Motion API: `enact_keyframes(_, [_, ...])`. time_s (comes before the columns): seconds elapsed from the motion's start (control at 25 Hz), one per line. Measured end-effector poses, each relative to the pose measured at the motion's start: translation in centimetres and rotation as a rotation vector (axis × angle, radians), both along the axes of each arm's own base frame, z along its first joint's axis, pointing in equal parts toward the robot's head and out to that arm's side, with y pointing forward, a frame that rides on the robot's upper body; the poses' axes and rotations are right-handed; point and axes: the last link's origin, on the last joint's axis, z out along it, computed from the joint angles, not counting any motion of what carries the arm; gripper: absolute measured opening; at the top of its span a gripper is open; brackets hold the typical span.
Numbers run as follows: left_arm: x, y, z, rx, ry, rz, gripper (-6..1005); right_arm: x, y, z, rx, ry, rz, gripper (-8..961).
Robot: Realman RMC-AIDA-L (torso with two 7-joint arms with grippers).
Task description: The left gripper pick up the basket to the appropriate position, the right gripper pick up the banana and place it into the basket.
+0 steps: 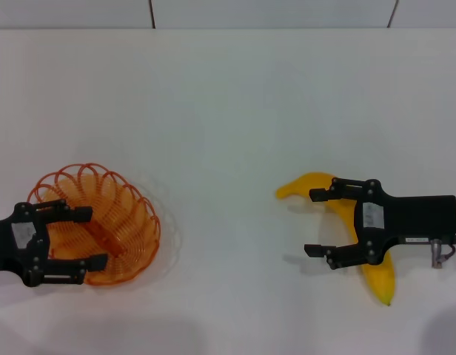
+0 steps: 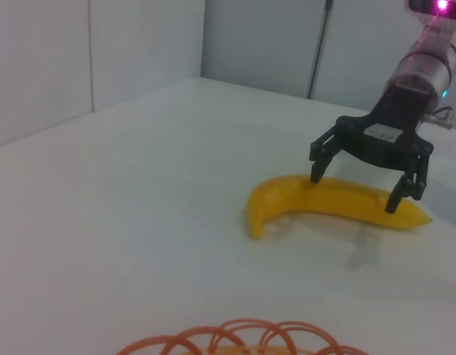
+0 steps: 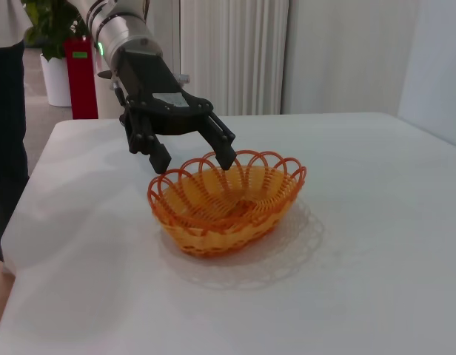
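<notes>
**Both claws spread, one over the basket rim, one over the banana**

Closest to me in the head view, on my left, I see the left gripper (image 1: 88,238), a black two-fingered claw, with its fingers spread wide over the near-left edge of the basket (image 1: 117,222), a shallow oval orange wire basket with a looped scalloped rim. One finger lies over the rim toward the far side and the other over the near side. From the right wrist view the left gripper (image 3: 191,151) hangs just above the rim of the basket (image 3: 235,203), fingertips near the loops; I cannot tell whether they touch. It grips nothing. The basket sits flat on the white table (image 1: 235,133).

On my right, the right gripper (image 1: 315,222), a black claw with a small white label on its body and a silver cuff, is also released, its fingers straddling the middle of the banana (image 1: 376,277), a large curved bright-yellow one lying on the table. In the left wrist view the right gripper (image 2: 357,188) has both tips above the banana (image 2: 317,203), close to its skin, without closing on it. I can see the label, but nothing on it is legible to me.

Basket and banana lie well apart.

Farther off, beyond the table's far edge, is a pale tiled wall (image 1: 272,11).
</notes>
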Motion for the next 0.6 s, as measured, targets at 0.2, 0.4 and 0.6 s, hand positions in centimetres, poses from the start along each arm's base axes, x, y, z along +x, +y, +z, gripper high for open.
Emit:
enact_keyframes(0.2, [0.01,0.01,-0.01,-0.001,0.0,0.0,873,0.0,0.0,0.0,0.0,0.0,0.0,894])
enact_keyframes(0.4, [0.04,0.04,-0.01,-0.001,0.0,-0.001,870,0.0,0.0,0.0,0.0,0.0,0.0,894])
enact_keyframes(0.6, [0.07,0.08,-0.01,-0.001,0.0,-0.002,867,0.0,0.0,0.0,0.0,0.0,0.0,894])
